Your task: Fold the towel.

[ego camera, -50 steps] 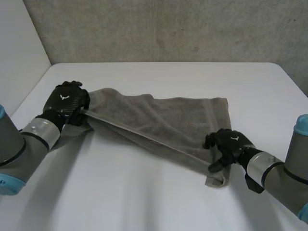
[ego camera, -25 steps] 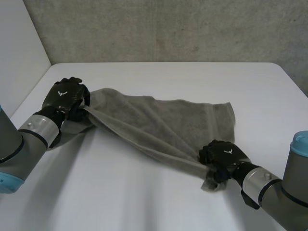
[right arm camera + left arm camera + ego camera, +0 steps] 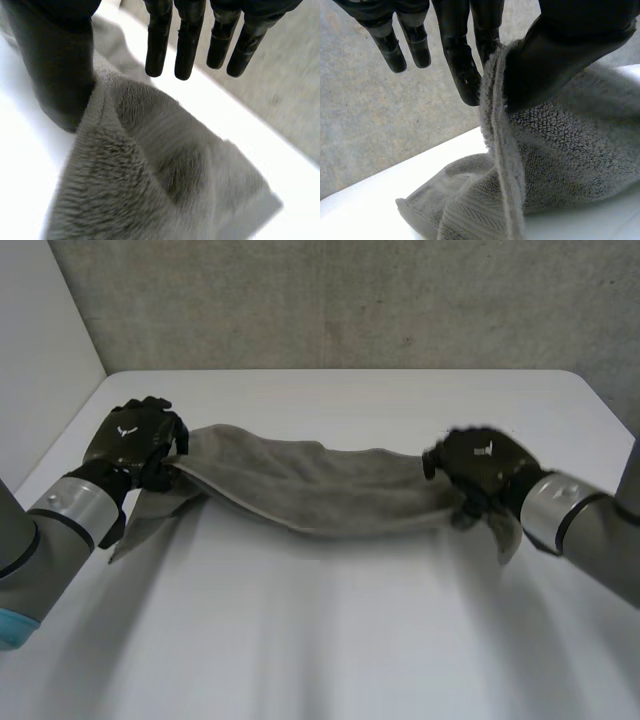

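A grey terry towel (image 3: 310, 490) stretches in a long band across the white surface (image 3: 330, 640), strung between the two hands. Its middle sags low between them; whether it touches the surface there cannot be told.

The left hand (image 3: 135, 438) grips the towel's end on the robot's left side. In the left wrist view this hand (image 3: 555, 45) has its thumb closed against a finger with the towel's hemmed edge (image 3: 496, 125) pinched between them, while the other fingers (image 3: 390, 45) hang straight and free of the cloth. Below the pinch the towel (image 3: 565, 155) bunches into folds and a loose corner lies on the surface. In the head view, a flap of cloth trails down from this hand toward the robot.

The right hand (image 3: 480, 465) holds the opposite end, on the robot's right side, well apart from the left hand. In the right wrist view this hand (image 3: 60, 65) has its thumb pressed against a raised fold of the towel (image 3: 150, 170), which rises up toward the palm; the fingers (image 3: 185, 45) reach out straight beyond the cloth. In the head view, the towel's end hangs down just past this hand.
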